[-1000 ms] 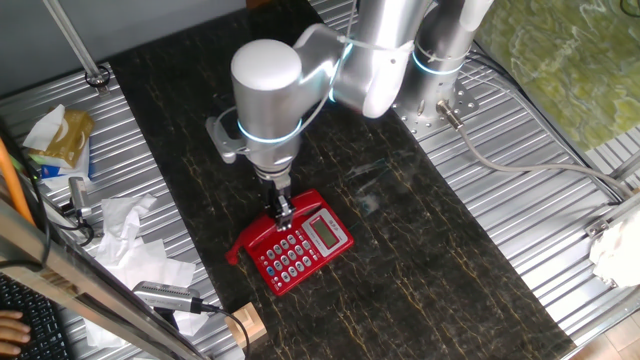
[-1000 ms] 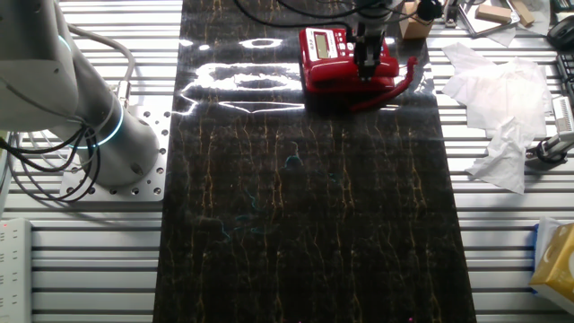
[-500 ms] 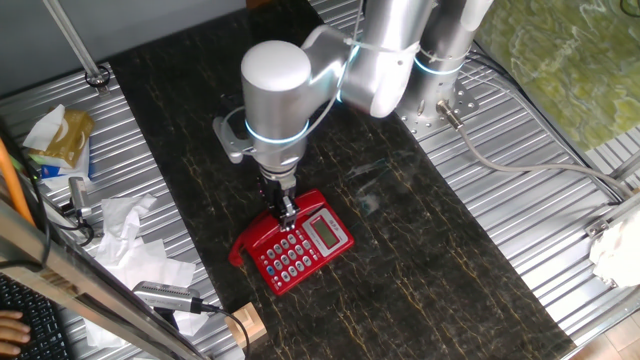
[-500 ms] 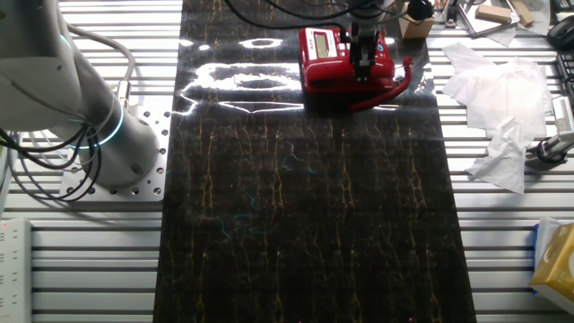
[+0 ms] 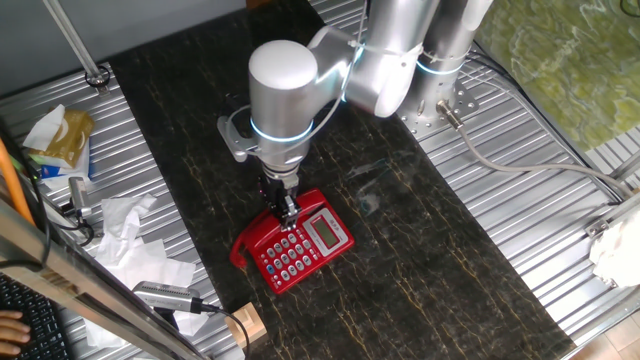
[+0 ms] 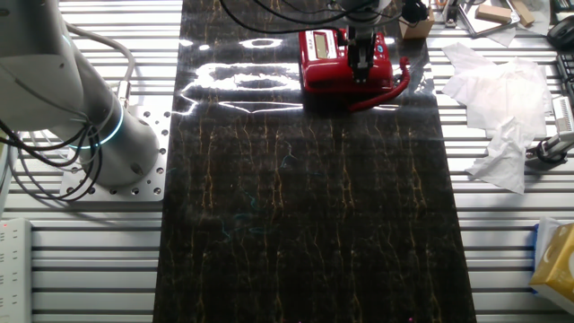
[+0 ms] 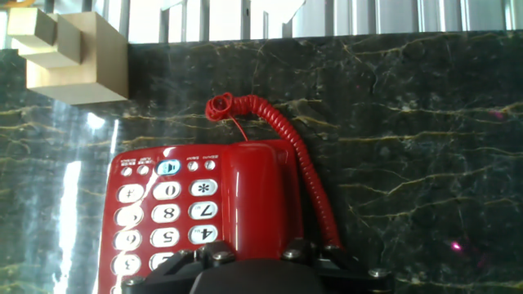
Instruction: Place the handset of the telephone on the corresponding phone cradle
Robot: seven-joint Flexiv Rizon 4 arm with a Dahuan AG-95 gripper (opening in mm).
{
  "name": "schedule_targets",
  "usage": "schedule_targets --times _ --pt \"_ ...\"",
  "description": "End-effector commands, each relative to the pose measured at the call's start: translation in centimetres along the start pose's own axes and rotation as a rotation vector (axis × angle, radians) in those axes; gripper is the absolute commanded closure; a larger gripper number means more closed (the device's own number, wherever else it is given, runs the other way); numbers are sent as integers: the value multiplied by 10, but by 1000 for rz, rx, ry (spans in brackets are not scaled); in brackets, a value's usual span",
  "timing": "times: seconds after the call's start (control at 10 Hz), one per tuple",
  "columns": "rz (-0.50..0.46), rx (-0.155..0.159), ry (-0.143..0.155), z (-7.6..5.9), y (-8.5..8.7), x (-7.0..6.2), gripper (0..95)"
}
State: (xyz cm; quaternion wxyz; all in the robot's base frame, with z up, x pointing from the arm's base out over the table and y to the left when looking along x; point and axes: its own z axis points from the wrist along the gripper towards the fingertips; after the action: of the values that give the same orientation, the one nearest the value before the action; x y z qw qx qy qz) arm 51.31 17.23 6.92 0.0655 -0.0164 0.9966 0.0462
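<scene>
Handset point(image 7: 260, 196) lies along the right side of the telephone point(image 5: 293, 245) in the hand view, seated in the cradle beside the keypad point(image 7: 163, 219), its glossy red back facing up. Its coiled cord point(image 7: 306, 171) loops from the far end of the phone and runs down the right edge onto the dark marbled worktop point(image 6: 305, 206). In one fixed view the phone sits near the left edge of the worktop, display point(image 5: 326, 232) to the right of the keys. The pincer point(image 5: 286, 211) hangs straight down from the arm point(image 5: 285, 95) over the far part of the phone, right at the handset; whether its fingers are spread or pinching the handset cannot be told, since only the dark mount shows at the bottom of the hand view. A wooden block point(image 7: 69, 55) stands beyond the phone at far left. Crumpled tissue point(image 6: 498, 108) lies on the ribbed metal beside the worktop.
</scene>
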Motion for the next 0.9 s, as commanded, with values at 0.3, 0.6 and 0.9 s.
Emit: schedule_targets --times 0.3,0.6,0.9 --pt "-18 9 -8 -1 -2 0 950" --pt "-24 13 -8 -1 -3 0 950" --pt "-25 23 -14 -1 -3 0 950"
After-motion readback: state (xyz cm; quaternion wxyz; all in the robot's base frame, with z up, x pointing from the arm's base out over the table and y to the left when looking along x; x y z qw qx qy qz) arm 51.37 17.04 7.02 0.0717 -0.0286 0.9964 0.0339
